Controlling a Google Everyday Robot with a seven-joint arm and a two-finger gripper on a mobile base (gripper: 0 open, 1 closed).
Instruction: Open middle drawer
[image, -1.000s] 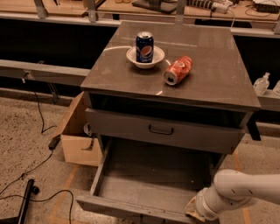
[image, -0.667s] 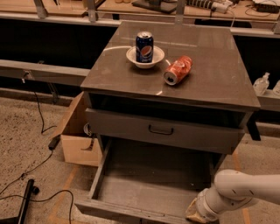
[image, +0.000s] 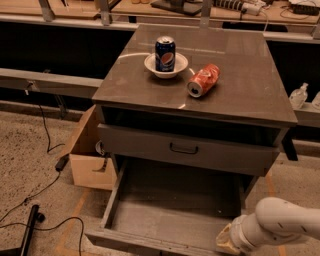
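The middle drawer (image: 170, 215) is a wide, shallow grey-brown drawer. It stands pulled far out of the cabinet toward me and is empty inside. Its front face and handle are hidden from this angle. Above it a narrower grey drawer (image: 150, 145) with a black loop handle (image: 184, 148) is shut. The taller bottom drawer is hidden under the open one. My gripper (image: 226, 242) is at the right end of the open drawer's front edge, at the end of my white arm (image: 285, 225) coming in from the lower right.
On the cabinet top (image: 240, 75) a blue can (image: 165, 53) stands in a white bowl (image: 166, 65) and a red can (image: 203, 79) lies on its side. A cardboard box (image: 90, 160) sits left of the cabinet. Black cables (image: 30, 210) cross the floor at the left.
My arm and the front edge of the open drawer have shifted very slightly toward me. Nothing else has moved.
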